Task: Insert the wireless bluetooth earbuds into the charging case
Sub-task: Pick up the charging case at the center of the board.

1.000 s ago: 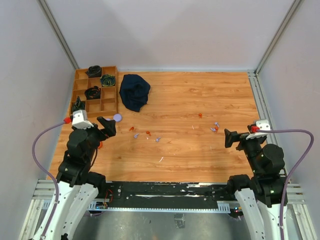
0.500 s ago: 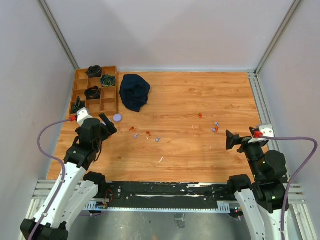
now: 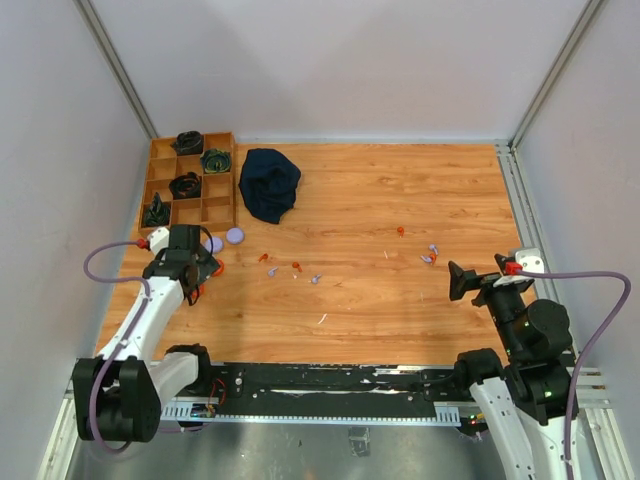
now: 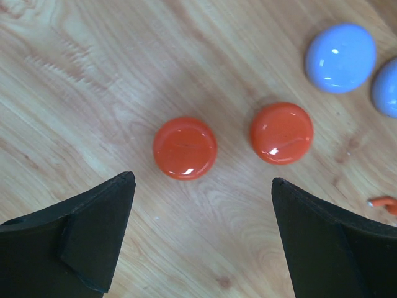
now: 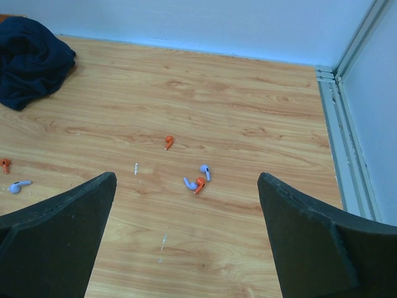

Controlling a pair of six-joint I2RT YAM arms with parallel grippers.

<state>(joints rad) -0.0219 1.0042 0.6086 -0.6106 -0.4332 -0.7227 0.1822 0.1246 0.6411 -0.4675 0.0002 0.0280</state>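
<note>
The tiny orange-red and pale lavender plastic earbuds (image 5: 197,182) are seen scattered across the wood-grain desk (image 3: 400,200), none yet housed. Within the last second the left pincer (image 4: 201,186) has been lowered, spread wide, over two glossy round orange discs (image 4: 185,148); a case pick-up is judged to come first. The right pincer (image 5: 186,180) is held spread, empty

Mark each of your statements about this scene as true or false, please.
1. The left end effector is open above two orange discs. True.
2. The right end effector holds an earbud. False: it is open and empty; the earbuds lie on the table.
3. The dark cloth lies inside the wooden tray. False: it lies beside the tray.
4. Two lavender discs lie near the orange ones. True.
</note>
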